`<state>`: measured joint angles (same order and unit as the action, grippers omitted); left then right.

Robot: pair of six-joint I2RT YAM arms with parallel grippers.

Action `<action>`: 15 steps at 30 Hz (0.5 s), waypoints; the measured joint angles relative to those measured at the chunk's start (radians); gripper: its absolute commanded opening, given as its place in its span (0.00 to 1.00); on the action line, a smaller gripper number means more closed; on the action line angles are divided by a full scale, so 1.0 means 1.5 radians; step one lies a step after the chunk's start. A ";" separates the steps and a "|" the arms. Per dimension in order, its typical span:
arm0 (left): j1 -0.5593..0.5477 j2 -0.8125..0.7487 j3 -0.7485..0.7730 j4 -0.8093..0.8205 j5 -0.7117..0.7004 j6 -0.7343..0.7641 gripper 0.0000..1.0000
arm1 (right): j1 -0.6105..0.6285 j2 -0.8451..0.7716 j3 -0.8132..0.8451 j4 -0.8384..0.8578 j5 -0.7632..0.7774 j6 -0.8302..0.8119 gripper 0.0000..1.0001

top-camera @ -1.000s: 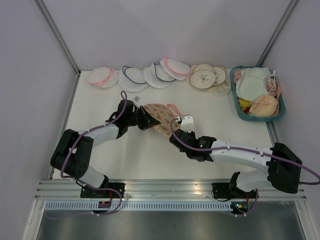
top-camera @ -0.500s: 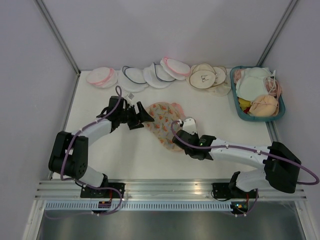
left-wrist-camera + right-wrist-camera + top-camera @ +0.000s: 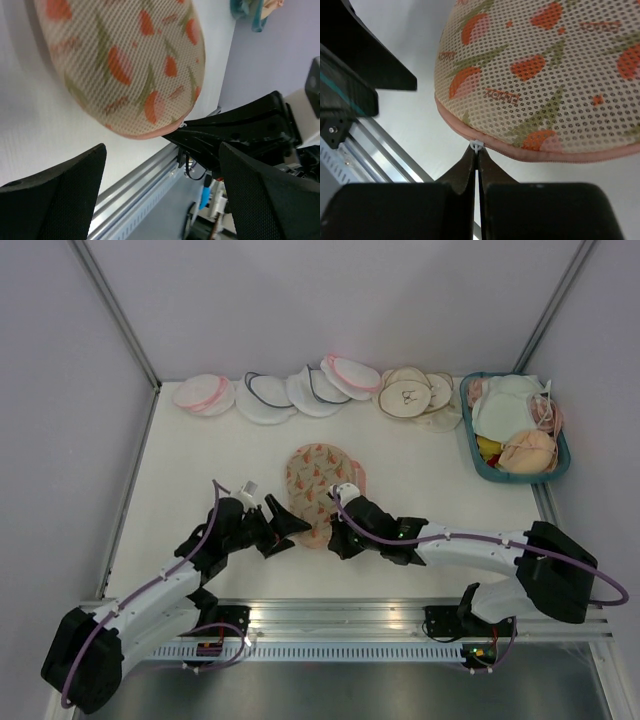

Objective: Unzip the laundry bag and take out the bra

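The laundry bag point(image 3: 316, 488), cream mesh with orange and green prints and pink zip trim, lies flat on the white table. My right gripper point(image 3: 337, 539) sits at its near edge, shut on the small white zip pull point(image 3: 476, 145). Its closed tips point(image 3: 477, 155) meet the pink trim there, and the zip looks closed along that edge. My left gripper point(image 3: 284, 529) is open just left of the bag's near end, holding nothing. In the left wrist view the bag point(image 3: 125, 65) lies beyond the spread fingers point(image 3: 50, 195). The bra is hidden.
A row of round pouches lines the back wall: pink-trimmed point(image 3: 205, 395), white point(image 3: 268, 398) and beige point(image 3: 410, 393). A teal basket point(image 3: 478, 458) with pale garments stands at the back right. The aluminium rail point(image 3: 340, 615) runs along the near edge.
My left gripper opened, let go of the bag's end and drew back toward the near edge. The bag dropped flat and shifted nearer. My right gripper followed, still shut on the zip pull.
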<state>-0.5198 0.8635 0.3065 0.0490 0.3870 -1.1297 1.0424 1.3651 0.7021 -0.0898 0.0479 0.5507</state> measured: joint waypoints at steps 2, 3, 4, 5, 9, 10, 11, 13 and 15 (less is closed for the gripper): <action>-0.007 -0.048 -0.047 -0.012 -0.001 -0.047 0.96 | 0.000 0.029 0.000 0.058 -0.037 0.006 0.00; -0.009 -0.073 -0.064 -0.020 -0.002 -0.068 0.96 | 0.000 0.042 0.000 0.081 -0.050 0.009 0.00; -0.010 -0.098 -0.076 -0.027 -0.004 -0.088 0.96 | 0.000 0.056 0.000 0.107 -0.063 0.014 0.01; -0.010 -0.117 -0.084 -0.031 -0.010 -0.102 0.96 | 0.000 0.067 0.000 0.127 -0.071 0.018 0.00; -0.010 -0.206 -0.105 -0.051 -0.038 -0.172 0.97 | 0.000 0.109 0.012 0.187 -0.095 0.035 0.00; -0.010 -0.223 -0.109 -0.057 -0.050 -0.187 0.98 | 0.000 0.118 0.018 0.202 -0.101 0.039 0.01; -0.010 -0.238 -0.112 -0.063 -0.064 -0.201 0.99 | 0.000 0.125 0.022 0.215 -0.108 0.044 0.00; -0.010 -0.253 -0.121 -0.067 -0.092 -0.223 0.99 | 0.000 0.131 0.026 0.240 -0.117 0.051 0.00; -0.010 -0.249 -0.127 -0.067 -0.117 -0.240 0.99 | 0.000 0.131 0.026 0.257 -0.121 0.056 0.01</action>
<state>-0.5346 0.4900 0.1158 -0.0513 0.2111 -1.4899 1.0428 1.5623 0.7414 0.2958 -0.1341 0.6342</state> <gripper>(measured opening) 0.991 0.010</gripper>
